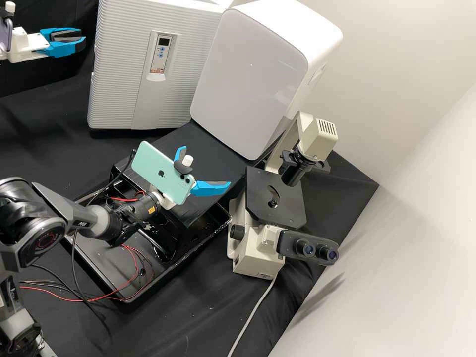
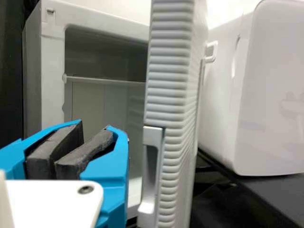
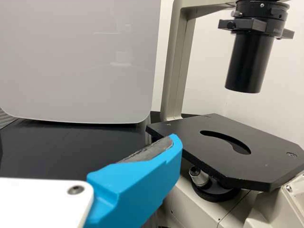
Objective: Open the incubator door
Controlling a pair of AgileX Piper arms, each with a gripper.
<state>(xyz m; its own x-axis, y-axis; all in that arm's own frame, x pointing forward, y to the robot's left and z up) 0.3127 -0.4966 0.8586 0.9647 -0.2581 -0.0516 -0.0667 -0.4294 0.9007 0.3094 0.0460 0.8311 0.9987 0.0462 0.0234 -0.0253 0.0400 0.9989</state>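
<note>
High view: you have two plain, pale walls, one (image 1: 406, 114) in a warm grey-beige, the other (image 1: 421, 258) lighter, meeting along a soft slanting seam that runs down to the bench corner. Black cloth (image 1: 297, 302) covers the bench, wrinkled near the front edge; its border meets the lighter wall on a slant. Note soft, elongated shadows on that wall, just beside the cloth. Black material (image 1: 54, 12) also backs your upper left corner. Right wrist view: you see pale wall behind and a dark bench surface (image 3: 57, 147) with a faint sheen. Lighting: bright, the walls shading gradually to grey.
</note>
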